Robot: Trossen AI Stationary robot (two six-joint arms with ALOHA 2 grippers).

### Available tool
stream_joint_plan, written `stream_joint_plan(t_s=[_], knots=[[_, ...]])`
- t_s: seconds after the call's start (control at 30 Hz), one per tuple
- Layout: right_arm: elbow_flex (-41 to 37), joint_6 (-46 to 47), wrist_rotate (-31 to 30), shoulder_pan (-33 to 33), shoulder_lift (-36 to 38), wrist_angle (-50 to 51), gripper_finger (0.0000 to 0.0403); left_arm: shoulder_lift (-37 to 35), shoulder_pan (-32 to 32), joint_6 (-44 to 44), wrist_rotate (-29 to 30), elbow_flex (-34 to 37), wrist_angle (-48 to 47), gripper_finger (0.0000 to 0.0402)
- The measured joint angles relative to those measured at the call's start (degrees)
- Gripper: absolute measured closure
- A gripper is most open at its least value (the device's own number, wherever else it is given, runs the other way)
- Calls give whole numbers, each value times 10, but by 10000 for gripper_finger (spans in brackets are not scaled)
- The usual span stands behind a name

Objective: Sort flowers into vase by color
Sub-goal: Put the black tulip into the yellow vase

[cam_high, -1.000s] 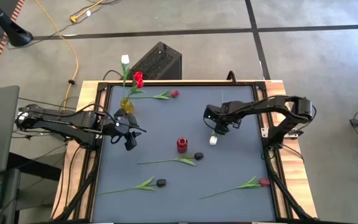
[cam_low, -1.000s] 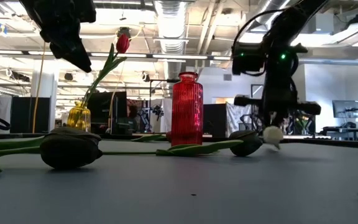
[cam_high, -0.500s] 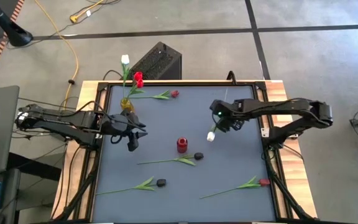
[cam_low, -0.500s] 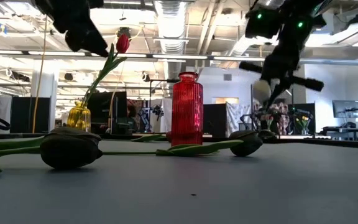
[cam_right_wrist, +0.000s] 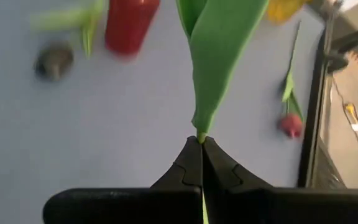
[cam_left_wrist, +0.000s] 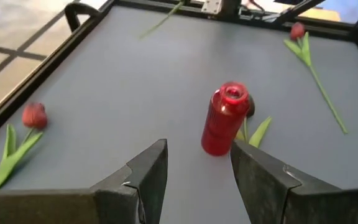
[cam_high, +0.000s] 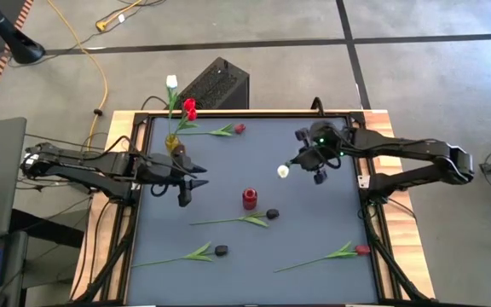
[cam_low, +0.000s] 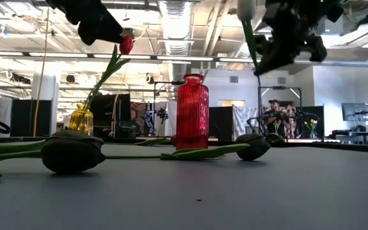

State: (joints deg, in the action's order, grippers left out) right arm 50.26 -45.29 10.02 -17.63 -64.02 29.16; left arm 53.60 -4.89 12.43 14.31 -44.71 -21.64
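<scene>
The right gripper (cam_high: 312, 159) is pinching the green stem of a white tulip (cam_high: 283, 171), its jaws closed tight on the stem just below a broad leaf, as the right wrist view shows. The white bud is pointing up, and the flower is hanging in the air over the far right part of the table (cam_high: 314, 230). Against 1 second ago, the bud is sitting farther toward the far side and to the left, and in the low view it is now riding high above the red vase (cam_high: 249, 199) instead of near the tabletop.

The left gripper (cam_high: 186, 181) is hovering left of the red vase with its fingers parted and nothing between them; it is reaching slightly farther right than before.

The red ribbed vase is standing upright mid-table, empty. The yellow vase (cam_high: 174, 142) at the far left is holding 2 red tulips (cam_high: 189, 108) and 1 white tulip (cam_high: 171, 82).

Lying flat are 2 dark tulips (cam_high: 272, 214), one just near-right of the red vase and another (cam_high: 221, 250) nearer, plus red tulips near right (cam_high: 362, 250) and far (cam_high: 239, 129).
</scene>
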Motion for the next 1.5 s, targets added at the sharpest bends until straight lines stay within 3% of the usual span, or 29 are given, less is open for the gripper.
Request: stream_joint_plan(t_s=[0.17,0.4,0.57,0.8,0.97,1.5], knots=[[0,104,67,0,-1,-101,384,0,0,-17,0,0,29,237],[0,258,80,9,-24,-257,377,11,0,-78,0,0,133,237],[0,317,82,34,-64,-366,381,60,0,-113,0,0,217,237],[0,348,82,83,-115,-490,380,153,0,-156,9,0,329,237],[0,349,81,109,-132,-525,380,192,1,-174,30,0,385,237],[0,348,64,120,-194,-618,380,208,22,-147,-25,0,428,237]])
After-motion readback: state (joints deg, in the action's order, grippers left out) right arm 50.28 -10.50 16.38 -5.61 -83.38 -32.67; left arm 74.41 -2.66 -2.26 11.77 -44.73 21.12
